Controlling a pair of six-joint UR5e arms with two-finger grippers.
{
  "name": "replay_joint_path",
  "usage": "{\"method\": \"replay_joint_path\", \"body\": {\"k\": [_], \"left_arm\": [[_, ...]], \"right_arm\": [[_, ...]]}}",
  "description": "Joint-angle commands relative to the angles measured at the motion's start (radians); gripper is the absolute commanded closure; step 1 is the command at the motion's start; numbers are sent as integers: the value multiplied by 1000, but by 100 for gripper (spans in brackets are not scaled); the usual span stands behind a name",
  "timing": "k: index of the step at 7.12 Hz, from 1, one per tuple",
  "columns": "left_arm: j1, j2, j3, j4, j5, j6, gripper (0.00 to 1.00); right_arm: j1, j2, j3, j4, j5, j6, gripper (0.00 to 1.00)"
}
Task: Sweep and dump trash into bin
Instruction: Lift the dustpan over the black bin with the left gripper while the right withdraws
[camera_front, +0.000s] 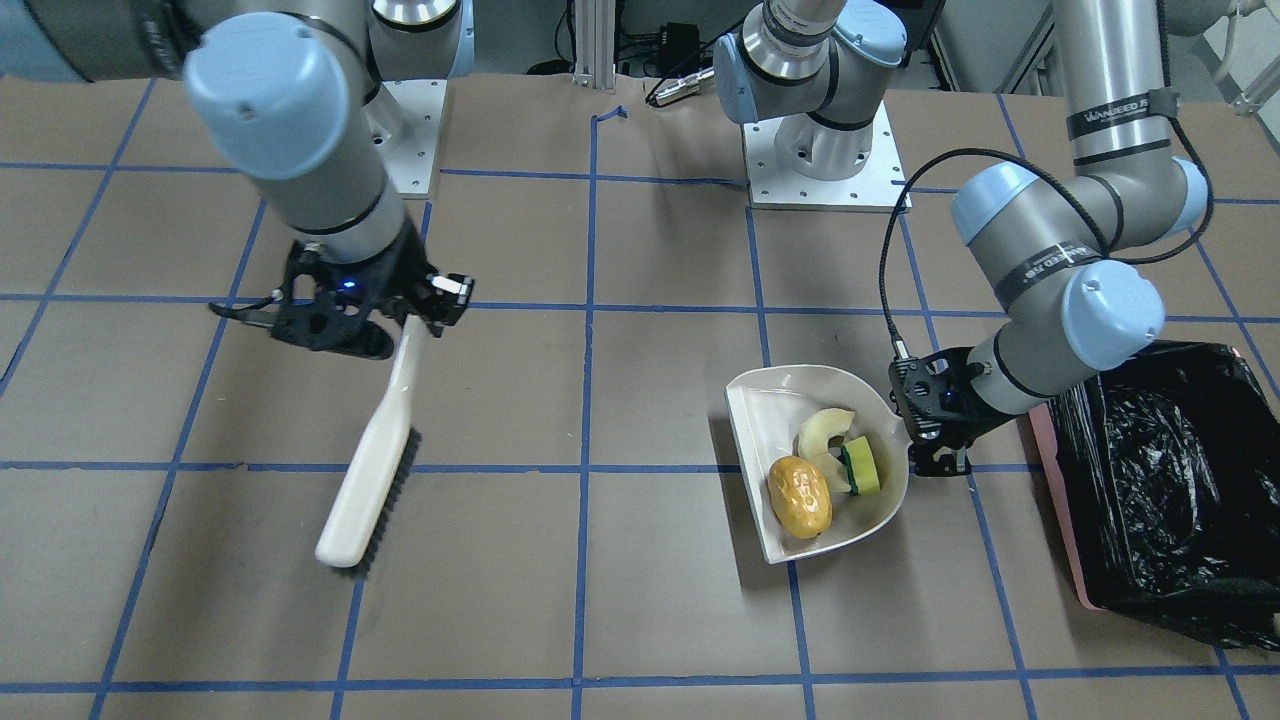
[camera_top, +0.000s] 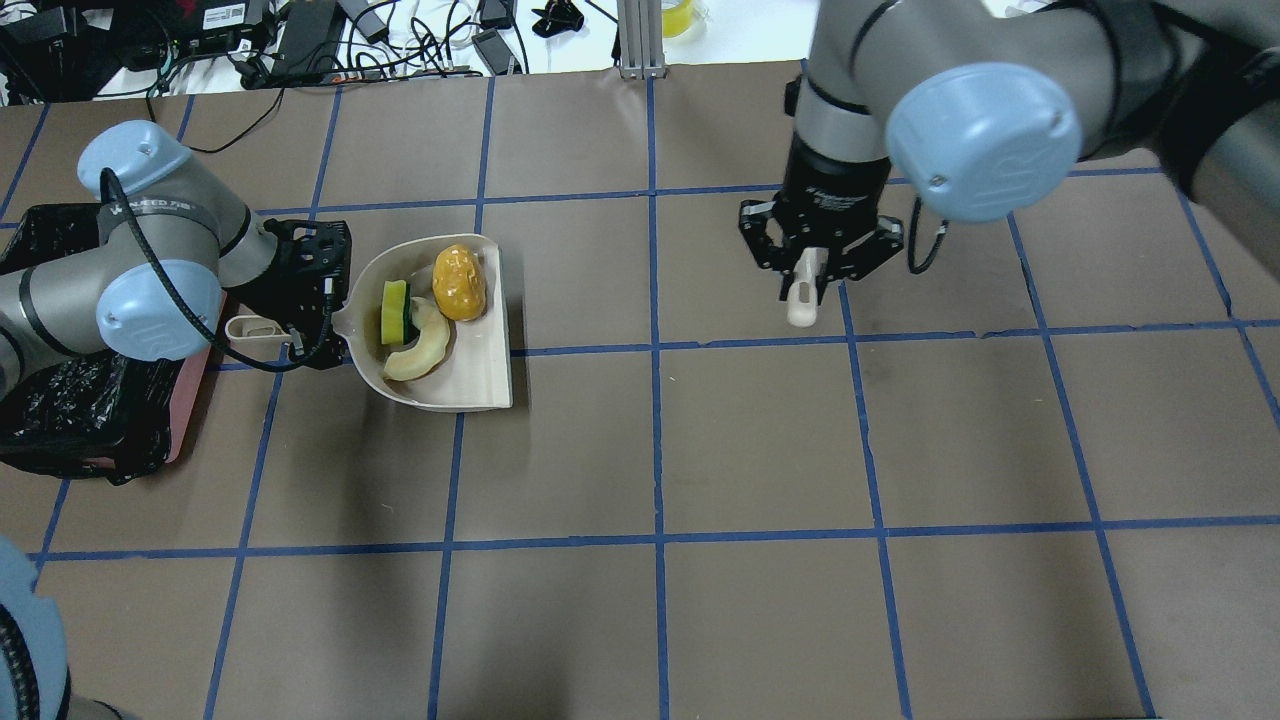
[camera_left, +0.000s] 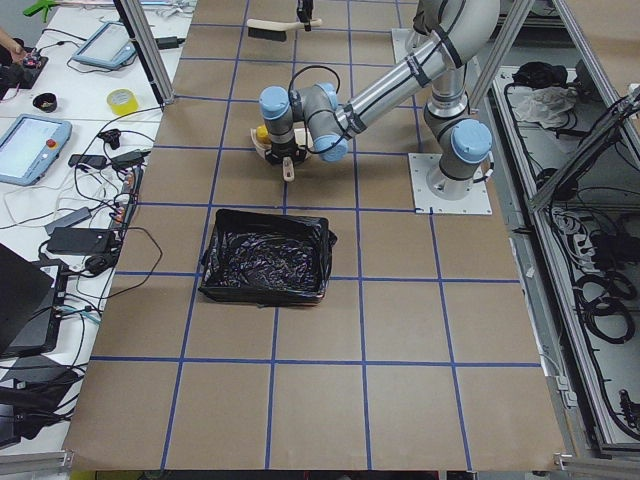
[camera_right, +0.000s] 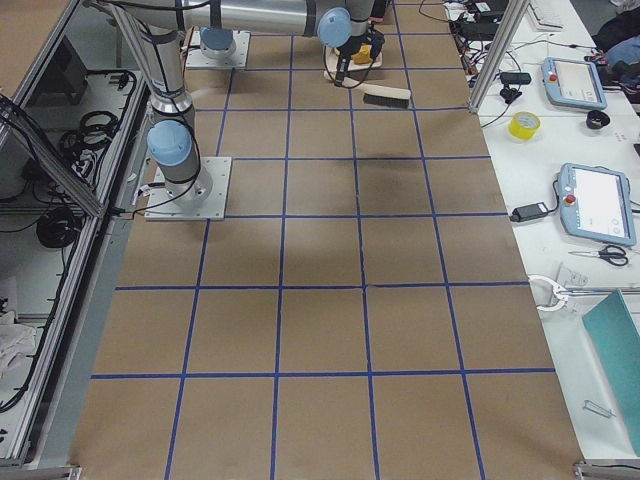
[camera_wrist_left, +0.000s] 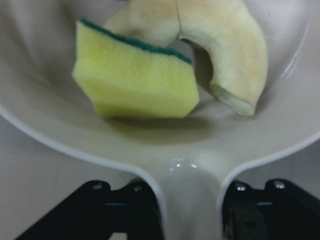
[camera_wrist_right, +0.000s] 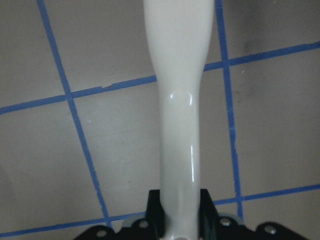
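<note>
My left gripper (camera_front: 935, 445) is shut on the handle of the off-white dustpan (camera_front: 765, 400), right beside the bin (camera_front: 1170, 480). In the pan lie the three pieces of trash: a wrinkled yellow-orange lump (camera_front: 800, 496), a pale melon-like slice (camera_front: 825, 432) and a yellow-green wedge (camera_front: 862, 466). The left wrist view shows the wedge (camera_wrist_left: 135, 80) and the slice (camera_wrist_left: 235, 45) against the pan's back wall (camera_wrist_left: 50, 120). My right gripper (camera_front: 405, 315) is shut on the handle of a white brush (camera_front: 370, 470), far from the pan.
The bin (camera_top: 60, 410) has pink sides and a black bag, and stands at the table's end on my left. The brush's dark bristles (camera_front: 390, 490) hang high over the brown paper with blue tape lines. Cables and devices lie beyond the far edge (camera_top: 300, 40).
</note>
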Motion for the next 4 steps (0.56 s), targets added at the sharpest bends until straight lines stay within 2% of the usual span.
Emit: {"method": "replay_joint_path", "body": {"k": [1, 2, 3, 4], "left_arm": [[100, 12, 148, -200, -34, 13, 100], [162, 22, 193, -285, -63, 56, 100], [238, 23, 224, -327, -72, 83, 100], [309, 23, 250, -359, -77, 103, 100]], "right_arm": [[-167, -7, 1, 1, -138, -286, 100], [-220, 0, 3, -2, -203, -423, 100], [-258, -6, 3, 0, -197, -478, 100], [-274, 29, 9, -37, -232, -500, 100]]}}
